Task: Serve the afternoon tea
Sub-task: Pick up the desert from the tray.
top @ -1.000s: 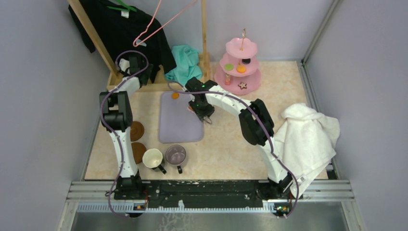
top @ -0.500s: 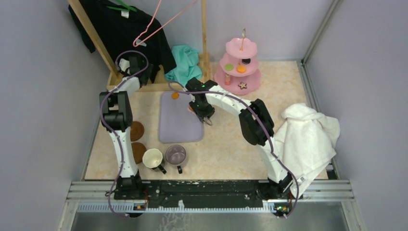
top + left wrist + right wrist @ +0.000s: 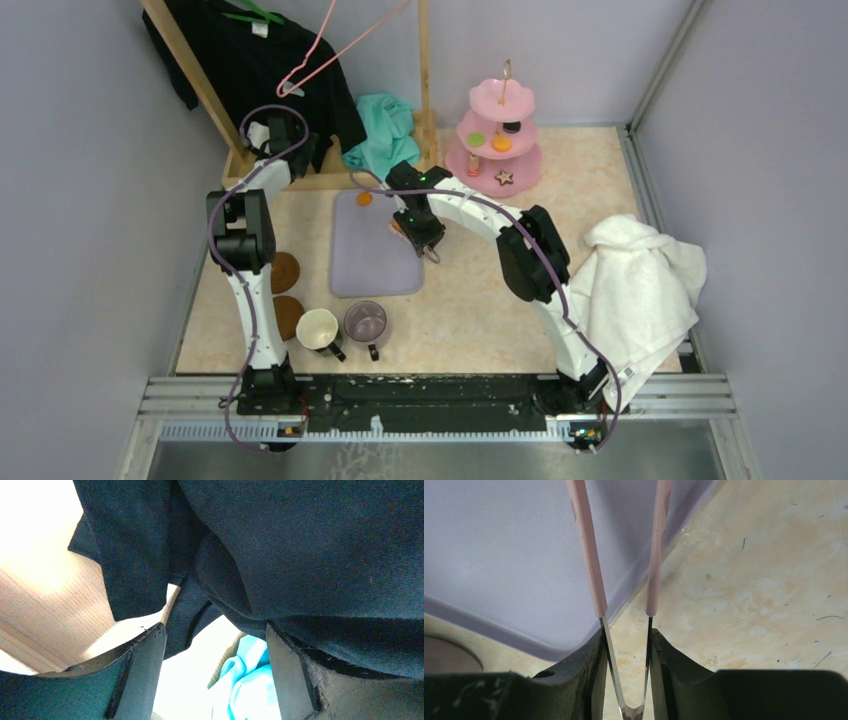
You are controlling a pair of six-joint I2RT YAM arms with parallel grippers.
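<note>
Sweets mostly lie on the pink three-tier stand (image 3: 503, 97) at the far side of the table: a green round (image 3: 476, 139), an orange round (image 3: 501, 143), a black round (image 3: 512, 127) and a star cookie (image 3: 504, 178) on the bottom tier. One more orange sweet (image 3: 364, 199) lies apart from them, on the far corner of the lilac tray (image 3: 372, 265).

Over that tray's right edge, the right gripper (image 3: 626, 647) is clamped on a pair of pink-handled tongs (image 3: 594, 575), whose arms are squeezed close together. Their tips run out of the wrist view, so I cannot tell whether they hold anything.

The step in hand looks like carrying sweets with the tongs between tray and stand. Next, any sweet between the tips probably needs carrying and setting down, with the squeeze kept gentle — too much and it may skid away.

The cream mug (image 3: 317, 327) and greyish-purple mug (image 3: 366, 321) stand near the arm bases, beside two brown coasters (image 3: 284, 271) but not on them.

The left gripper (image 3: 215, 680) hangs under a black garment (image 3: 310, 545), jaws apart and nothing between them — it seems out of play.
</note>
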